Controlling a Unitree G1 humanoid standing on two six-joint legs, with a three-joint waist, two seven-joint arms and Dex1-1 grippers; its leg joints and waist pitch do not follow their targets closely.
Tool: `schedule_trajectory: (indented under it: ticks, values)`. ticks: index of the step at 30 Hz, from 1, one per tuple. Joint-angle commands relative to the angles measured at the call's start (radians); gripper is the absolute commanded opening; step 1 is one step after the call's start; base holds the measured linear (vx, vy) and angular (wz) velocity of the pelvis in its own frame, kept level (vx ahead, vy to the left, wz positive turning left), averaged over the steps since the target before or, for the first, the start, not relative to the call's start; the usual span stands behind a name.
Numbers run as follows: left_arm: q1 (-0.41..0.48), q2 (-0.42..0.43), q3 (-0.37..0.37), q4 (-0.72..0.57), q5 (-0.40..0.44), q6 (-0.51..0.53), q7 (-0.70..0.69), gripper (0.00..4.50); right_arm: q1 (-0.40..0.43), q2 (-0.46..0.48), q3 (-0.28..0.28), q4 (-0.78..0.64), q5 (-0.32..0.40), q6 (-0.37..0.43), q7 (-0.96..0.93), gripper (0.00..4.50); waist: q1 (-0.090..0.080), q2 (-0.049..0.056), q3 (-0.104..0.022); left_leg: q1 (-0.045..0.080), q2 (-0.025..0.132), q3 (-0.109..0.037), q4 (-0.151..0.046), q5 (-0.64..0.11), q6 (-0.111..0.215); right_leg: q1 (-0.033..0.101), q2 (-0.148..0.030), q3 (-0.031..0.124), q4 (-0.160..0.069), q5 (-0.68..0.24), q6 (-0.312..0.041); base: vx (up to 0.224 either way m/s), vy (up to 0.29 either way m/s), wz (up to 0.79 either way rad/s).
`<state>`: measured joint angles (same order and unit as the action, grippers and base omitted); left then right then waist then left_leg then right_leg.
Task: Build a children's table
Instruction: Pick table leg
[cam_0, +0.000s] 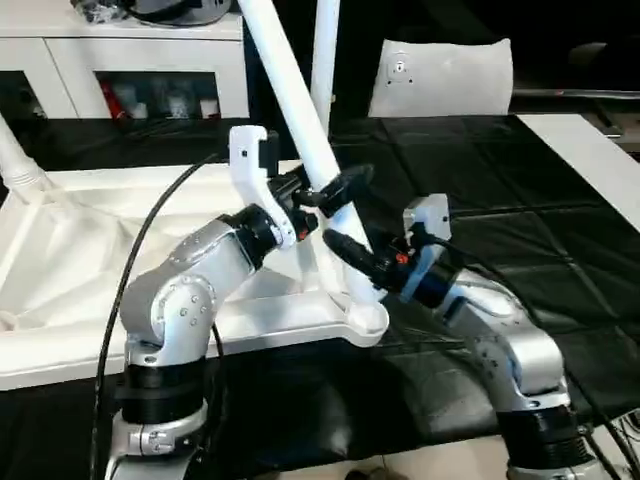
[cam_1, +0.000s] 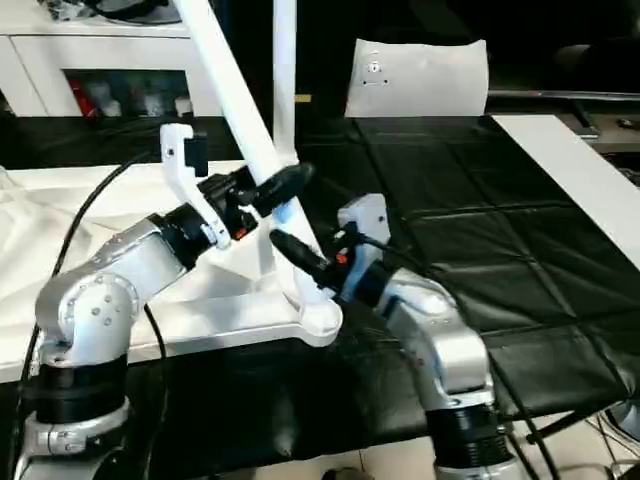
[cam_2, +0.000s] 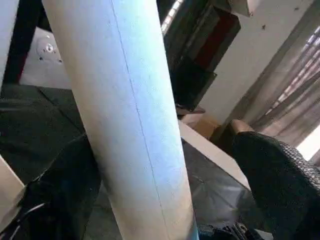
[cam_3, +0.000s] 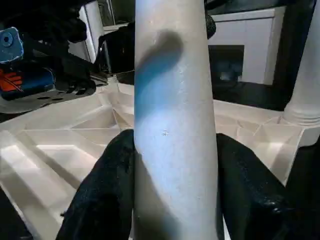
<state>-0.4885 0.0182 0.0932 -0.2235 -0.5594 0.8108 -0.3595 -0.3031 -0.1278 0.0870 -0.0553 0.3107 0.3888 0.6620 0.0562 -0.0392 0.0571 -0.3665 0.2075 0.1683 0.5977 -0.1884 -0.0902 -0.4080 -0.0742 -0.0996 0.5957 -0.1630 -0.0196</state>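
In the left eye view, the white plastic rectangular tabletop (cam_0: 120, 220) lies ribbed side up on the black counter (cam_0: 520, 200); a long white tapered round leg (cam_0: 305, 130) stands tilted in its near round corner socket (cam_0: 365, 318). The left claw (cam_0: 335, 188) is open around this leg above the socket, and the right claw (cam_0: 350, 250) grips it just below. In the left wrist view, black fingers (cam_2: 280, 170) flank the leg. In the right wrist view, both black pads (cam_3: 107, 190) press the leg, with the ribbed tabletop behind.
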Motion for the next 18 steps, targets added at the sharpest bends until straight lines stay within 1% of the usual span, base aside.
schedule_trajectory:
  ticks: [1, 5, 7, 9, 11, 12, 13, 14, 16, 18]
  values:
    - [0.014, -0.001, -0.035, -0.021, 0.009, -0.008, 0.005, 3.86, 0.013, 0.002, 0.017, 0.015, -0.02, -0.025, -0.006, 1.89, -0.001, -0.003, -0.064, 0.0, 0.02, -0.002, -0.069, -0.175, 0.024, 0.054, -0.059, 0.051, -0.085, -0.368, -0.06, 0.0, 0.0, 0.0]
    - [0.019, -0.004, -0.038, -0.023, 0.017, -0.019, 0.005, 3.86, 0.018, -0.001, 0.029, 0.016, -0.028, -0.038, -0.004, 1.89, -0.002, -0.001, -0.065, 0.002, 0.021, -0.002, -0.07, -0.175, 0.024, 0.054, -0.057, 0.051, -0.082, -0.344, -0.066, 0.0, 0.0, 0.0]
    - [0.022, 0.003, -0.051, -0.022, 0.032, -0.063, -0.02, 3.86, 0.019, -0.001, 0.032, 0.018, -0.032, -0.047, -0.005, 1.89, -0.002, -0.001, -0.064, 0.001, 0.021, -0.003, -0.071, -0.181, 0.025, 0.054, -0.057, 0.051, -0.083, -0.345, -0.066, 0.0, 0.0, 0.0]
    - [0.026, 0.014, -0.061, -0.024, 0.038, -0.081, -0.038, 3.86, 0.019, -0.002, 0.032, 0.019, -0.032, -0.051, -0.005, 1.89, -0.002, -0.003, -0.065, 0.001, 0.02, -0.002, -0.071, -0.181, 0.025, 0.055, -0.058, 0.052, -0.083, -0.348, -0.062, 0.0, 0.0, 0.0]
    - [0.049, 0.07, -0.117, -0.026, 0.082, -0.139, -0.097, 3.86, 0.02, -0.002, 0.035, 0.023, -0.033, -0.063, -0.005, 1.89, -0.001, -0.002, -0.065, 0.001, 0.02, -0.004, -0.071, -0.178, 0.027, 0.054, -0.058, 0.052, -0.083, -0.349, -0.058, 0.0, 0.0, 0.0]
    - [0.049, 0.07, -0.117, -0.026, 0.082, -0.139, -0.097, 3.86, 0.02, -0.002, 0.035, 0.023, -0.033, -0.063, -0.005, 1.89, -0.001, -0.001, -0.065, 0.001, 0.021, -0.004, -0.072, -0.179, 0.028, 0.054, -0.058, 0.053, -0.083, -0.349, -0.058, 0.0, 0.0, 0.0]
    - [0.059, 0.096, -0.14, -0.02, 0.108, -0.162, -0.117, 3.86, 0.021, -0.003, 0.036, 0.024, -0.033, -0.067, -0.003, 1.89, -0.003, 0.0, -0.066, 0.0, 0.022, -0.004, -0.072, -0.172, 0.022, 0.056, -0.058, 0.053, -0.078, -0.334, -0.062, 0.0, 0.0, 0.0]
    - [0.063, 0.108, -0.15, -0.017, 0.12, -0.172, -0.126, 3.86, 0.021, -0.004, 0.037, 0.025, -0.033, -0.071, -0.001, 1.89, -0.005, 0.0, -0.065, 0.001, 0.023, -0.004, -0.073, -0.175, 0.023, 0.054, -0.057, 0.054, -0.079, -0.329, -0.064, 0.0, 0.0, 0.0]
    - [0.07, 0.123, -0.156, -0.003, 0.137, -0.184, -0.13, 3.86, 0.022, -0.008, 0.042, 0.028, -0.032, -0.078, 0.002, 1.89, -0.006, 0.003, -0.065, 0.003, 0.024, -0.003, -0.073, -0.179, 0.017, 0.054, -0.058, 0.054, -0.077, -0.318, -0.075, 0.0, 0.0, 0.0]
    - [0.074, 0.12, -0.148, 0.004, 0.134, -0.188, -0.128, 3.86, 0.023, -0.01, 0.045, 0.028, -0.029, -0.084, 0.005, 1.89, -0.005, 0.004, -0.065, 0.005, 0.023, -0.002, -0.072, -0.184, 0.015, 0.054, -0.058, 0.055, -0.077, -0.316, -0.082, 0.0, 0.0, 0.0]
